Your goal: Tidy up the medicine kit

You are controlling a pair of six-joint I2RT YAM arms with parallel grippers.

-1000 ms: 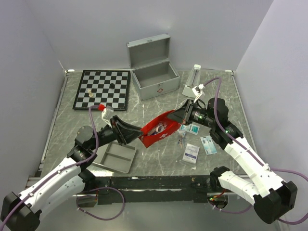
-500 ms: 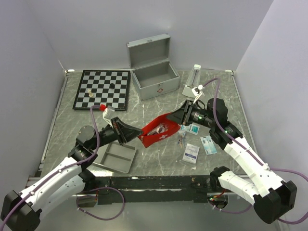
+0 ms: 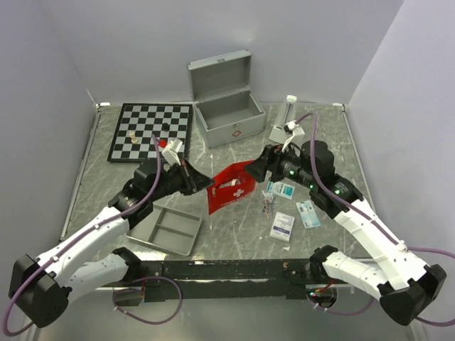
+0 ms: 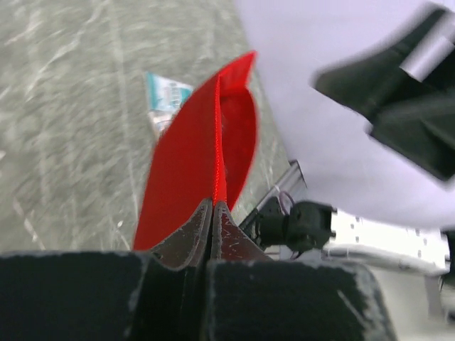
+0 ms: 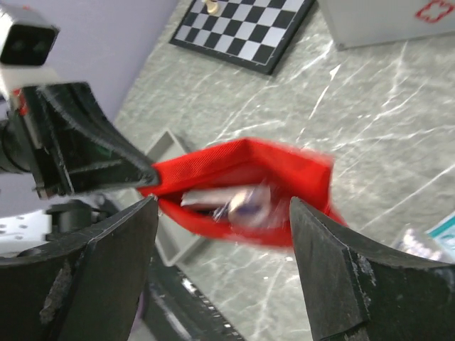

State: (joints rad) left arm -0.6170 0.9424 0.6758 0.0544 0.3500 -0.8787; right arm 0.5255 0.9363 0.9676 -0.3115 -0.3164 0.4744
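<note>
Showing left pincer (image 3: pixel 205 186) clamped on the red pouch (image 3: pixel 233 192), right pincer (image 3: pixel 259 168) spread wide at its other end; medicine kit (image 3: pixel 231 130) open, well apart, at the far edge of the desk (image 3: pixel 220 158)

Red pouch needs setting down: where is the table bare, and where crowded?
Free: between the medicine kit and the red pouch, and between the grey tray and the white box. Crowded: among the packets right of the pouch.

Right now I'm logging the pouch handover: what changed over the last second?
The left gripper closed on the edge of the red pouch and swung toward the back of the table, tipping the pouch up. The right gripper opened and let its end go. The open medicine kit, chessboard, grey tray and packets stayed put.
</note>
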